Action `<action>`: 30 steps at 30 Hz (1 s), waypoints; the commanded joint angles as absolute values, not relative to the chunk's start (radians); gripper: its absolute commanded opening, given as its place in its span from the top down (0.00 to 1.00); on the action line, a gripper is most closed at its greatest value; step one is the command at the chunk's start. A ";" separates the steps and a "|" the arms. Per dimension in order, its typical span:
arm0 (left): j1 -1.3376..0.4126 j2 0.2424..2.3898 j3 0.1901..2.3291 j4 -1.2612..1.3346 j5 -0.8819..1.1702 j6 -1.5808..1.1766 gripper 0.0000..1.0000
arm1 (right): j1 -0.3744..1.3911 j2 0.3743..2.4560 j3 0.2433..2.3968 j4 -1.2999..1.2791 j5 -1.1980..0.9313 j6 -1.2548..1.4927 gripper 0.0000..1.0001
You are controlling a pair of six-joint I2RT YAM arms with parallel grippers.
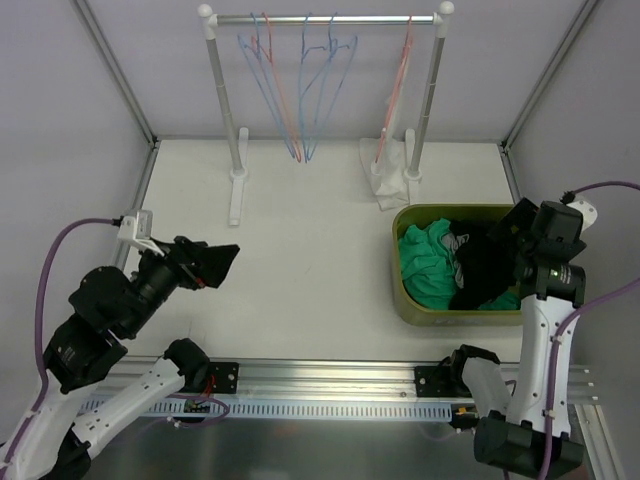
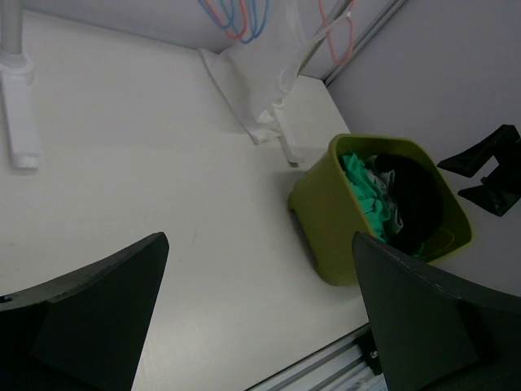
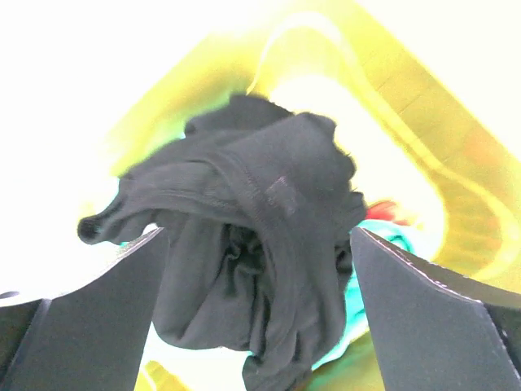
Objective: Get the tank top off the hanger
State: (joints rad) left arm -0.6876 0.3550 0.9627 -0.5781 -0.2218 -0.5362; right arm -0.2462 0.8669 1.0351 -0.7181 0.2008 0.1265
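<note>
Top external: one bin (image 1: 440, 315), one black tank top (image 1: 485, 265); one rack (image 1: 330, 18).

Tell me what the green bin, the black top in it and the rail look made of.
Bin: likely moulded plastic, smooth olive walls with rounded corners, slight sheen. Black top: soft knit fabric, matte; crumpled folds and stitched seams show. Rail: probably metal, a thin grey bar with a bright gleam.

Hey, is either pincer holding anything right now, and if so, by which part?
Nothing is held. The left pincer is open and empty. The right pincer is open too, above the black garment lying in the green bin.
</note>
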 commanded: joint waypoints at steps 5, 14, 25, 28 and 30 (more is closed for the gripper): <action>-0.698 0.828 1.337 -0.511 -0.031 -0.497 0.01 | -0.245 0.703 1.149 -0.836 0.225 0.069 0.00; -0.795 1.524 2.007 -0.499 -0.093 -0.138 0.01 | -0.244 0.597 1.034 -0.666 -0.431 0.090 0.00; -0.756 2.148 2.573 -0.321 -0.046 0.005 0.09 | -0.207 0.512 0.973 -0.687 -0.468 0.115 0.01; -0.732 2.137 2.461 -0.166 -0.018 -0.035 0.14 | -0.176 0.491 0.968 -0.695 -0.474 0.112 0.01; -0.726 2.155 2.430 -0.120 -0.002 -0.029 0.18 | -0.161 0.479 0.971 -0.703 -0.469 0.100 0.00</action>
